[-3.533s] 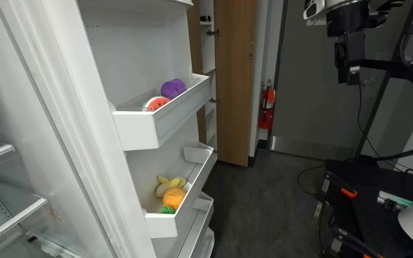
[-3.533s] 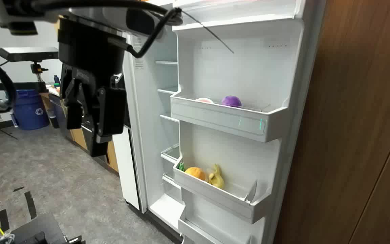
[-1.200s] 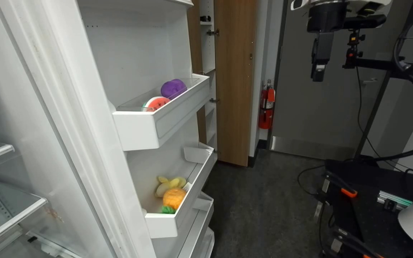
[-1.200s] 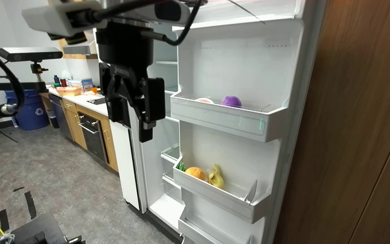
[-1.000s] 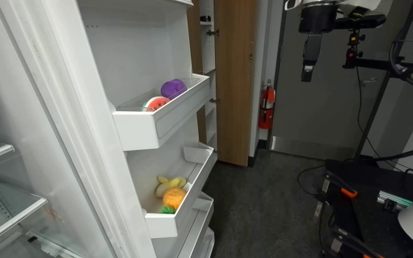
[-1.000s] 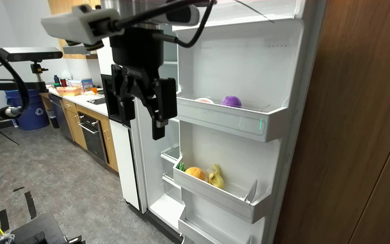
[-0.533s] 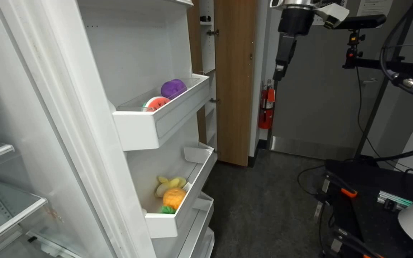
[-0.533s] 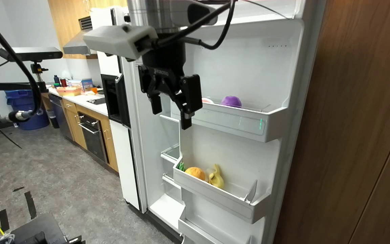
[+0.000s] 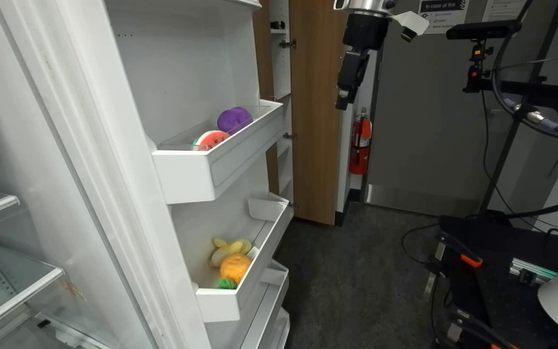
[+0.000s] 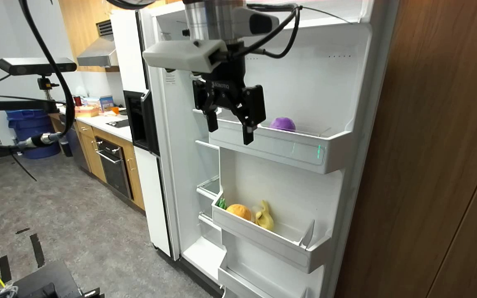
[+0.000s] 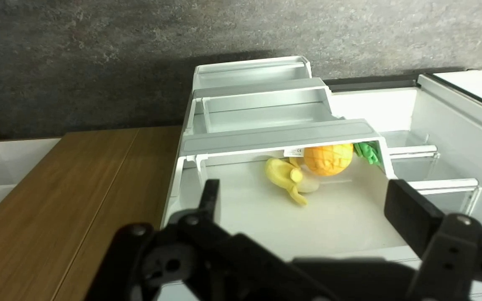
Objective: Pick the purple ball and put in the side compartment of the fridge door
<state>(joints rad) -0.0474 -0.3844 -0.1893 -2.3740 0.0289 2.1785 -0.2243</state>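
Note:
The purple ball (image 9: 234, 120) rests in a white bin (image 9: 246, 150) on the inner face of the open fridge door (image 9: 182, 68); both exterior views show it. One tier lower is the side compartment (image 10: 263, 238), a white bin with a slanted front, which holds toy fruits. Black and empty, my gripper (image 10: 230, 131) hangs pointing down in front of the door, jaws spread wide, apart from ball and bins. The wrist view looks past its fingers (image 11: 410, 213) into the side compartment (image 11: 278, 136); the ball is out of sight there.
A watermelon toy (image 9: 212, 139) lies beside the ball. A yellow banana toy (image 11: 280, 173) and an orange pineapple toy (image 11: 329, 159) sit in the lower bin. Fridge shelves (image 10: 208, 186) are on one side, wooden panels (image 11: 98, 188) on the other. A camera (image 10: 37, 65) stands behind.
The arm has travelled steadily toward the fridge door, leftward in an exterior view, and its wrist has turned a little. Its jaws have stayed spread. Ball, toys and bins have not moved.

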